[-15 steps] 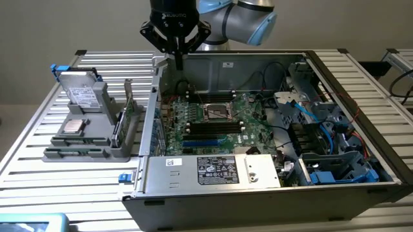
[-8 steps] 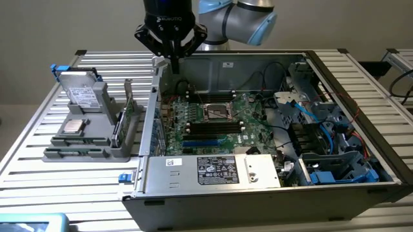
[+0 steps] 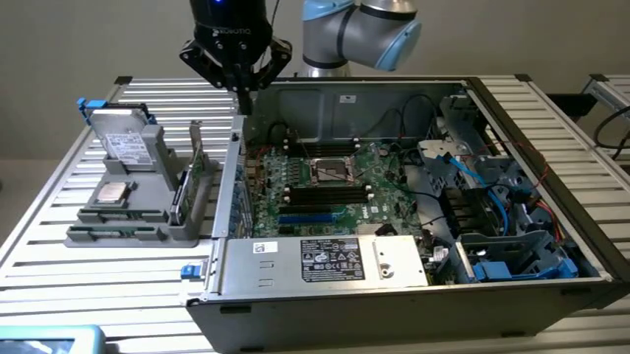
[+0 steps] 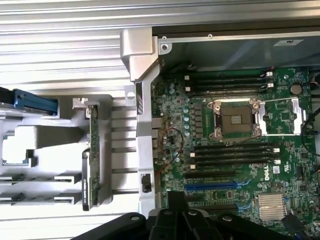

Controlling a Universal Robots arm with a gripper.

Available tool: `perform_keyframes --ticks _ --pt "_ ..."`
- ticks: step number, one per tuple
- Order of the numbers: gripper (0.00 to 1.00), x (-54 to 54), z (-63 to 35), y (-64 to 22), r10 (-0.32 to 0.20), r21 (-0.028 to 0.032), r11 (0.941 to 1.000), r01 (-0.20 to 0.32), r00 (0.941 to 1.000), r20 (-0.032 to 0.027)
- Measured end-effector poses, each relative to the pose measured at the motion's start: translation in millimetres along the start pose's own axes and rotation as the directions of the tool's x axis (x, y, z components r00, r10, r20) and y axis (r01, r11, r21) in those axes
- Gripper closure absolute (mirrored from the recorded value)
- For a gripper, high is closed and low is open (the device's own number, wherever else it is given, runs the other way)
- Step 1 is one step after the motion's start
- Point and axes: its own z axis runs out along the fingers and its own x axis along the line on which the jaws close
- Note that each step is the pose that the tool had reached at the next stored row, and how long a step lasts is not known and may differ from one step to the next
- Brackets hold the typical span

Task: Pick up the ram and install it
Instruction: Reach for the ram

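Observation:
The ram (image 3: 178, 196) (image 4: 85, 181) is a thin dark stick standing on edge in a slot of the grey holder (image 3: 138, 228) (image 4: 55, 150), on the exterior view's left of the open computer case. My gripper (image 3: 243, 103) (image 4: 177, 197) is shut with nothing between its fingers. It hangs above the case's side wall (image 3: 234, 169), behind the ram and well above it. Empty black memory slots (image 3: 325, 193) (image 4: 232, 155) run on both sides of the processor socket (image 3: 331, 169) (image 4: 236, 120) on the green motherboard.
The holder also carries a taller green card with a metal bracket (image 3: 197, 158) (image 4: 94, 140), a silver processor chip (image 3: 111, 193) and a drive with blue tabs (image 3: 123, 140). Inside the case, a power supply (image 3: 315, 258) sits at the front, and a drive cage with blue cables (image 3: 492, 214) on the exterior view's right.

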Motion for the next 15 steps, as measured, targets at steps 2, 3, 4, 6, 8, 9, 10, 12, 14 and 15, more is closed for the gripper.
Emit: perform_keyframes --ticks 2,3,4,6,8,9,10,12,14,15 --pt "0.89 9.2 0.2 -1.3 0.0 0.0002 1.0 0.0 1.0 -0.0018" --pt "0.89 13.6 0.4 -2.0 0.0 0.0002 1.0 0.0 1.0 -0.0026" --pt "0.89 17.9 0.5 -2.9 0.0 0.0003 1.0 0.0 1.0 -0.0035" --pt "0.89 25.9 0.8 -5.2 0.0 0.0005 1.0 0.0 1.0 -0.0057" --pt "0.89 32.5 1.4 -8.2 0.0 0.0006 1.0 0.0 1.0 -0.0081" --pt "0.89 35.3 1.8 -9.9 0.0 0.0007 1.0 0.0 1.0 -0.0095" --pt "0.89 38.1 2.5 -12.0 0.001 0.0008 1.0 -0.001 0.9999 -0.0109" --pt "0.89 43.4 4.2 -16.0 0.001 0.001 1.0 -0.001 0.9999 -0.0133" --pt "0.89 48.3 6.9 -19.7 0.001 0.0012 1.0 -0.001 0.9999 -0.0158" --pt "0.89 50.8 8.6 -21.3 0.001 0.0013 1.0 -0.001 0.9999 -0.0173"
